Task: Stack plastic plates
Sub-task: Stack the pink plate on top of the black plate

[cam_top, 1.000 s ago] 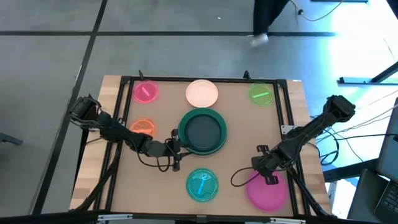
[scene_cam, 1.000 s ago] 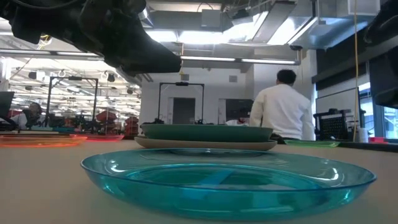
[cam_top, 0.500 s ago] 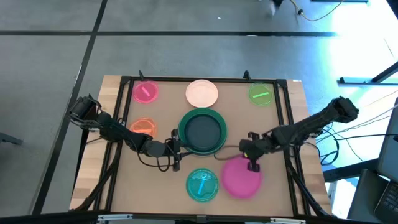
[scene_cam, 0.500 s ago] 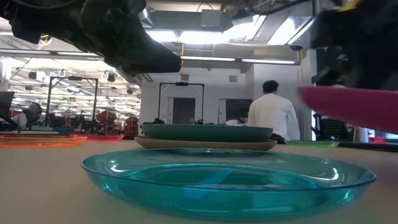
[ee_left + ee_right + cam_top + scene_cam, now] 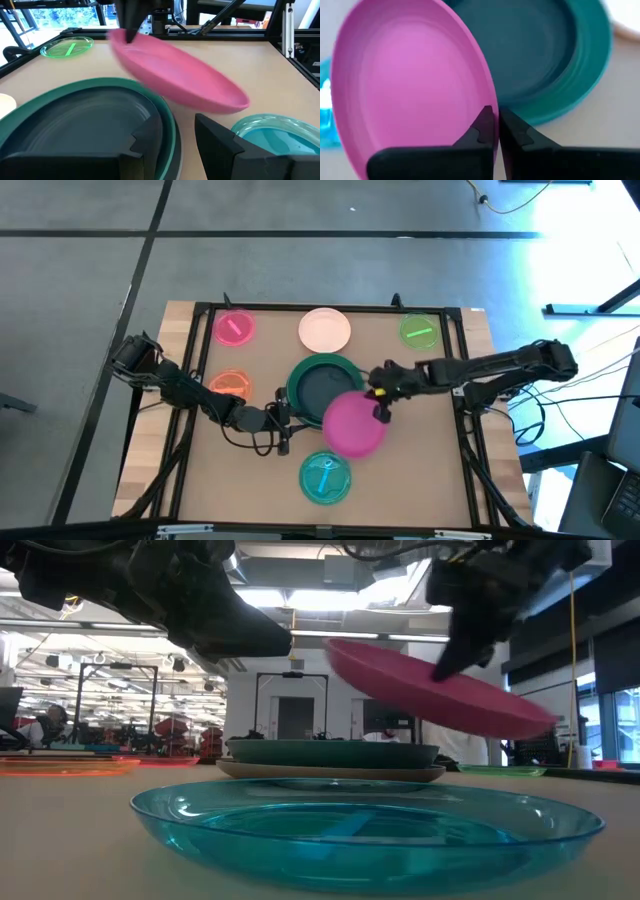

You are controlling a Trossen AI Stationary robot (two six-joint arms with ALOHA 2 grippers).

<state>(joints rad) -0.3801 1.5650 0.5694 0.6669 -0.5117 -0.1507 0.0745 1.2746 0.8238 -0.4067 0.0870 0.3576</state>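
A magenta plate (image 5: 353, 423) hangs in the air beside a stack (image 5: 325, 390) in the table's middle: a navy plate in a teal plate (image 5: 100, 115) on a pale grey one (image 5: 330, 772). My right gripper (image 5: 381, 396) is shut on the magenta plate. My left gripper (image 5: 284, 423) is open at the stack's near left rim, with one finger over the teal plate and one outside it (image 5: 167, 129). I cannot tell whether it touches the plate. My right gripper pinches the magenta plate's rim (image 5: 487, 102) between its two fingertips, on the plate's far right side. The fingers come slanting down from the table's right. The plate is lifted clear and tilted (image 5: 430, 690), overlapping the stack's near right rim from above.
A clear light blue plate (image 5: 326, 477) lies near the front edge. A small pink plate (image 5: 234, 328), a pale pink plate (image 5: 325, 329) and a green plate (image 5: 419, 331) lie along the far edge. An orange plate (image 5: 230, 384) lies at the left. A black frame (image 5: 465, 360) borders the table.
My right gripper has lifted the magenta plate off the table's near right corner. It has carried the plate toward the left and far edges, up to the stack. The plate lay flat on the table and now hangs tilted, clear of it.
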